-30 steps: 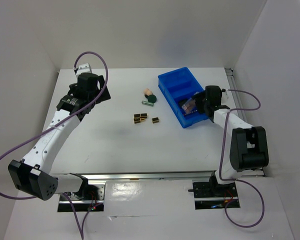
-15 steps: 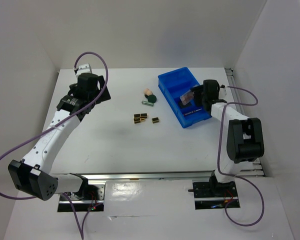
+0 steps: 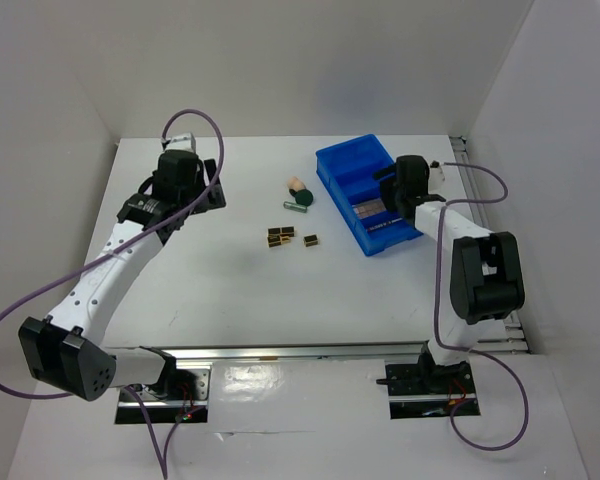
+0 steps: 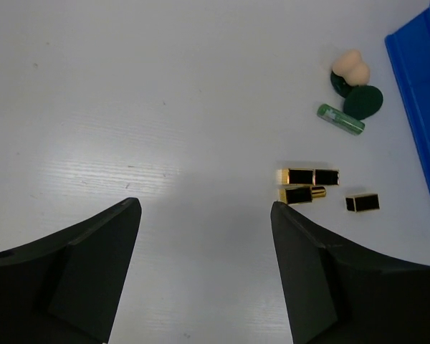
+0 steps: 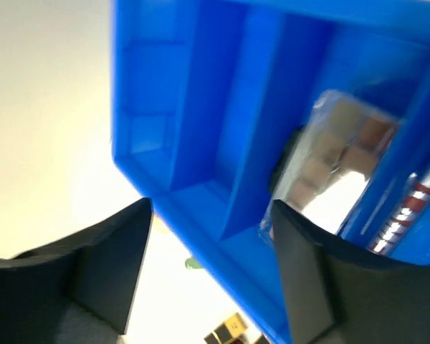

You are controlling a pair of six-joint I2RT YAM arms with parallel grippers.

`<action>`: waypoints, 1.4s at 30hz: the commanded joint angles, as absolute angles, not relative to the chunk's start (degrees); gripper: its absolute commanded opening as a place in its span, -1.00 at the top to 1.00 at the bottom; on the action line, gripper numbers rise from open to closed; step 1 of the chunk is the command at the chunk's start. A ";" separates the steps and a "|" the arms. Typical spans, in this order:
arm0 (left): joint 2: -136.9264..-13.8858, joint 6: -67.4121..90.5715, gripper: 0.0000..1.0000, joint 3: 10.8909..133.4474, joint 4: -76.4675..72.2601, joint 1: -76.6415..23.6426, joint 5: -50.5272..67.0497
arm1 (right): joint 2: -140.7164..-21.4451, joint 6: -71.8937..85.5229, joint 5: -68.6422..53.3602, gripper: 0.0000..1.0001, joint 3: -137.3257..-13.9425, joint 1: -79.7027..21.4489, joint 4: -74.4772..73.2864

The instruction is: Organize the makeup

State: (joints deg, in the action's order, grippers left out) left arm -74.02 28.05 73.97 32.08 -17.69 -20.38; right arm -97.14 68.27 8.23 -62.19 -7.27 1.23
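Overhead view of a white desk (image 3: 220, 290) with two robot arms bolted at its near edge. Nearest, around the desk's centre, lie black-gold lipstick tubes (image 3: 280, 236), with one short tube (image 3: 310, 240) just beside them at 3 o'clock.

Farther back, at 10 o'clock on the desk, the left tool (image 4: 204, 208) hovers with its fingers spread wide, holding and touching nothing. Bare desk shows between them. The lipstick tubes lie well apart from it, toward 4 o'clock.

At 2 o'clock on the desk, the right tool (image 5: 211, 211) hangs over a blue bin (image 3: 345, 160), its fingers also spread and empty. Inside the bin, toward 3 o'clock in its wrist view, lies a pinkish-brown palette (image 5: 337, 150). A slim pencil (image 5: 405, 208) sits just beyond it, blurred.

Between the two tools and slightly farther back, a green tube (image 4: 340, 119), a green round piece (image 4: 362, 102) and a beige sponge (image 4: 350, 66) cluster near the bin's left wall.
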 commanded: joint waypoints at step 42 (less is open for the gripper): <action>-105.20 36.83 -0.37 70.05 16.96 -24.87 8.26 | -108.28 20.39 -5.18 -0.41 -76.11 -31.11 -18.81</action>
